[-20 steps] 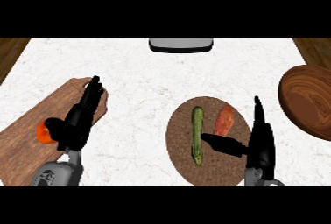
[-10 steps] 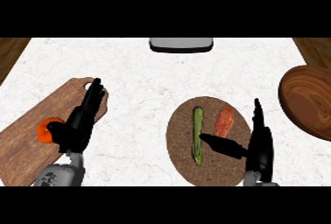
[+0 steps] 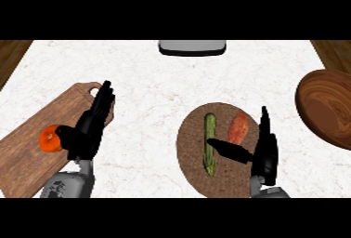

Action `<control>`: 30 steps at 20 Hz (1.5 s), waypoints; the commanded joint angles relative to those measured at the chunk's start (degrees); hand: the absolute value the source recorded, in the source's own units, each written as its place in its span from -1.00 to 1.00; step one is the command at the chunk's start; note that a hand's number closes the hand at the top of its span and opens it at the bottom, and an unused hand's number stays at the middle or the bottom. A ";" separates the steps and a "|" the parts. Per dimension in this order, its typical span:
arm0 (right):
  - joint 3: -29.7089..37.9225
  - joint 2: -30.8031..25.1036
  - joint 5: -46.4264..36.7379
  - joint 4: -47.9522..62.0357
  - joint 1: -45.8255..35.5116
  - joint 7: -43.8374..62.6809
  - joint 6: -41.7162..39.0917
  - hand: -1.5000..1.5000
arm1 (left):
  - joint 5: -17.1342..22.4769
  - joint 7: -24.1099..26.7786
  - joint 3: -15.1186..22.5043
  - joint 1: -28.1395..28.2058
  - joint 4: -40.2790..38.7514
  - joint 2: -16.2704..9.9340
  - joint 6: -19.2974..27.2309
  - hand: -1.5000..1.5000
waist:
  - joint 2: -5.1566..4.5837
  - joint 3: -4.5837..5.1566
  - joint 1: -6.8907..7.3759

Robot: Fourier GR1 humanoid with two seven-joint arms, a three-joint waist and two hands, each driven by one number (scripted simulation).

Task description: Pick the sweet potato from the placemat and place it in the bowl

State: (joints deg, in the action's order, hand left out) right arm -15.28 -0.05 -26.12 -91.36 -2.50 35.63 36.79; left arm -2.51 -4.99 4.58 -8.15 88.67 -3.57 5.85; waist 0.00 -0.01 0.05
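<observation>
Sweet potato (image 3: 238, 128) is seen lying on the round brown placemat (image 3: 195, 172), right of centre, long axis slightly tilted. It is not held. A green, stick-shaped vegetable (image 3: 210, 149) is laid just to its left on the same placemat, roughly parallel and apart from it.

Right hand (image 3: 263, 151) is positioned over the placemat's right edge, fingers straight and pointed away from the robot, thumb spread out to the left across the lower part of the green vegetable. Nothing is gripped; the hand is open. The fingers are seen just right of the sweet potato; contact cannot be told from this view.

Wooden bowl (image 3: 328, 109) is set at the right edge of the counter (image 3: 158, 88), partly cut off by the frame, well apart from the placemat.

Left hand (image 3: 90, 128) is held over a wooden cutting board (image 3: 31, 153) at the left, fingers extended and relaxed, nothing grasped. A round orange-red item (image 3: 49, 138), possibly a tomato, is placed on the board just beside the thumb.

A grey object (image 3: 192, 47) is seen at the far edge of the counter, partly cropped; its kind cannot be told.
</observation>
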 commanded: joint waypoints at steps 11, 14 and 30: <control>2.88 -0.59 -3.32 14.95 -2.53 -0.77 1.04 -1.00 | 0.60 -1.03 -3.69 -2.14 0.00 -1.95 -2.50 0.00 | -0.03 0.01 -0.01; 5.57 0.03 0.16 21.83 -6.81 -6.83 -0.41 -1.00 | -0.78 5.24 -2.36 -0.14 -4.33 0.91 -1.47 0.00 | -0.06 0.00 0.05; -1.08 -0.01 1.03 26.36 -10.28 -12.87 -3.46 1.00 | -0.48 1.39 -2.31 0.22 -1.47 1.24 -2.89 0.00 | -0.03 0.00 0.12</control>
State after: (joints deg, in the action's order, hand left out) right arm -15.92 -0.96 -27.97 -69.29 -11.50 26.18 32.16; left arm -3.46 -4.55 2.41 -8.53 87.55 -2.72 3.65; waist 0.36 0.35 -0.04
